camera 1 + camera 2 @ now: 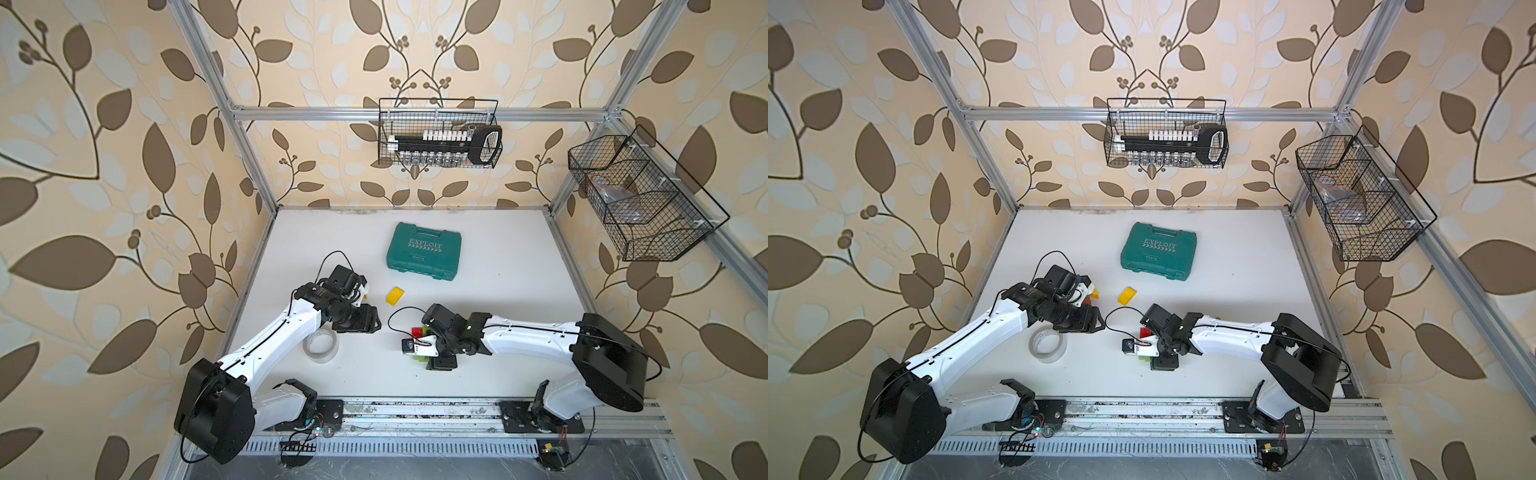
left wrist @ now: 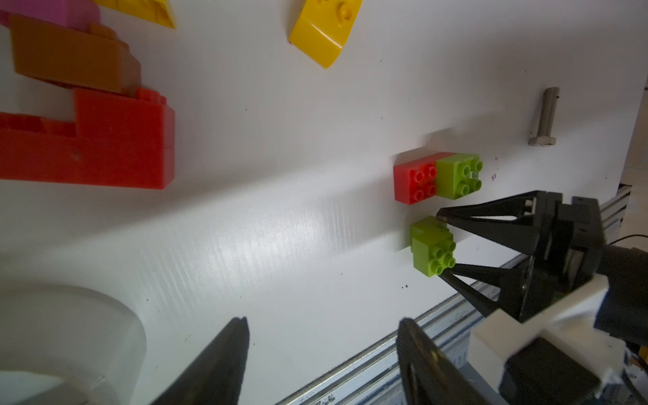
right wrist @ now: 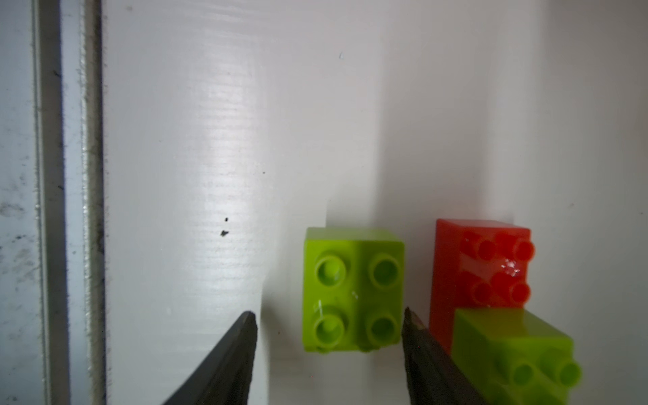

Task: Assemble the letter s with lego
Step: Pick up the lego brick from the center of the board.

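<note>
One green brick (image 3: 352, 291) lies ungripped between parted jaws of right gripper (image 3: 329, 314); one red brick (image 3: 482, 266), another green brick (image 3: 515, 357) just beside.

Cream wallpaper (image 1: 104, 166) with brown leaves and twigs covers the walls on three sides. A silver aluminium frame (image 1: 316, 112) carries a black back basket (image 1: 386, 124) and a black side basket (image 1: 681, 178). The white table (image 1: 498, 270) is softly, evenly lit.

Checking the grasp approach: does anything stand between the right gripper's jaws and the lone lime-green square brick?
Nothing visible does. The lone lime-green square plastic brick sits between the open jaws of the right gripper. The red square brick and a second green brick lie just outside one jaw.
</note>
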`<state>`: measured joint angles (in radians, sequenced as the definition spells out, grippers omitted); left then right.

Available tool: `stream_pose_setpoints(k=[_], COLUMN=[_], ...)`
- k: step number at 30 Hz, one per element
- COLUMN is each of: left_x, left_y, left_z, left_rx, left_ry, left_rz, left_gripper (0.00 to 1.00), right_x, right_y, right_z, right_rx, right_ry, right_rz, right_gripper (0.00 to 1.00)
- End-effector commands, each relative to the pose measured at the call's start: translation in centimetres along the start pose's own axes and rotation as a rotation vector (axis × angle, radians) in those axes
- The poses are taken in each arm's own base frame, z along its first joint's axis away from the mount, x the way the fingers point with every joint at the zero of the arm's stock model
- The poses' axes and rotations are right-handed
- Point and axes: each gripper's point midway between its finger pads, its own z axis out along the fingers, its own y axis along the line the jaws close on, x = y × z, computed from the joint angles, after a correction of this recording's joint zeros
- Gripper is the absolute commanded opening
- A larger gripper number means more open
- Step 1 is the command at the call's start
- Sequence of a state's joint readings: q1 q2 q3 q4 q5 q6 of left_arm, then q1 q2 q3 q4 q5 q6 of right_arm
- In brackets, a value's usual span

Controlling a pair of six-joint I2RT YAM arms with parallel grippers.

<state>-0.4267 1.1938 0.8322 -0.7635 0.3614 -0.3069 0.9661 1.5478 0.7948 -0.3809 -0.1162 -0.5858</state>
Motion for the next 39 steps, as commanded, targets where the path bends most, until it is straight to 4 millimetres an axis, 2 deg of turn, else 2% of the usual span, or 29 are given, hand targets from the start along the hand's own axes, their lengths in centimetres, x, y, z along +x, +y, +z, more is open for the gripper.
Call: stream_pose_setpoints(k=[1,8,20,32,39], left_x=[-0.1,-0.2,-0.1,-0.2,-0.2], left_y=[-0.5,-0.5,-0.5,-0.5,-0.5], left_z=[-0.3,-0.4,-0.4,-0.5,-0.5], left_rx=[0.014,0.017,0.016,0.017,0.017], left_ry=[0.003,0.001,-0.001,-0.003,-0.005], left_rz=[0.01,0.011,0.009,0.01,0.012], left_gripper=[0.7,0.7,0.7,0.7,0.7], right_x=[-0.5,-0.5,-0.1,-0.5,-0.4], right_y=[0.1,0.2,-0.1,-0.6,-0.8], right_z=[-0.1,0.0,0.3,0.3,0.4], right_rx=[-0.032,-0.047,-0.043,-0.028,-0.026], right_ry=[-0.001,0.002,0.024,0.015,0.021], right_rz=[-0.008,-0.007,-0.003,0.016,0.025], right_gripper=[0.58,0.48,0.39,0.41,0.36])
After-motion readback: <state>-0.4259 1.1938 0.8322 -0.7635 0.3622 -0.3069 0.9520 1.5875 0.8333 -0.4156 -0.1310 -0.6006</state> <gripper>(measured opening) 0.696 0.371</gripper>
